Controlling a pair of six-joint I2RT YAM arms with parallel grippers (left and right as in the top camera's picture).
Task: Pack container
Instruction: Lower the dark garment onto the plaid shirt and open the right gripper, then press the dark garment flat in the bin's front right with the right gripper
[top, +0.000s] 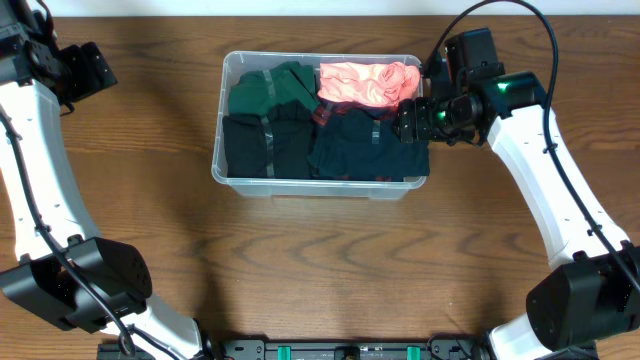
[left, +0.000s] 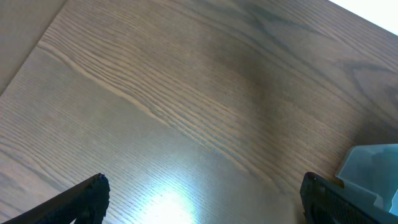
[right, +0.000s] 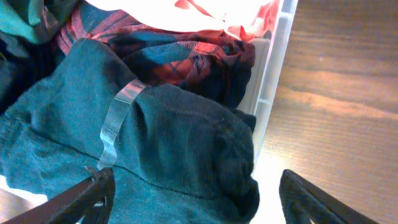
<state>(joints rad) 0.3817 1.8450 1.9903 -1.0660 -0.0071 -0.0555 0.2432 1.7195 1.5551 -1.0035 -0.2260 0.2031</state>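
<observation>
The container (top: 320, 186), a clear plastic bin, stands at the table's middle back, filled with folded clothes. A pink garment (top: 367, 84) lies on top at its back right, over a red plaid one (right: 180, 59). A dark teal garment (top: 365, 145) with a clear tape strip (right: 118, 118) fills the front right. My right gripper (right: 196, 190) hangs open over this teal garment (right: 168, 137) by the bin's right wall (right: 270, 74), its fingers wide apart on either side of a fold. My left gripper (left: 202, 190) is open above bare table, far left of the bin.
A green garment (top: 270, 85) and a black one (top: 255, 145) fill the bin's left half. One corner of the bin (left: 370, 168) shows at the lower right of the left wrist view. Wooden table (top: 330, 260) surrounds the bin.
</observation>
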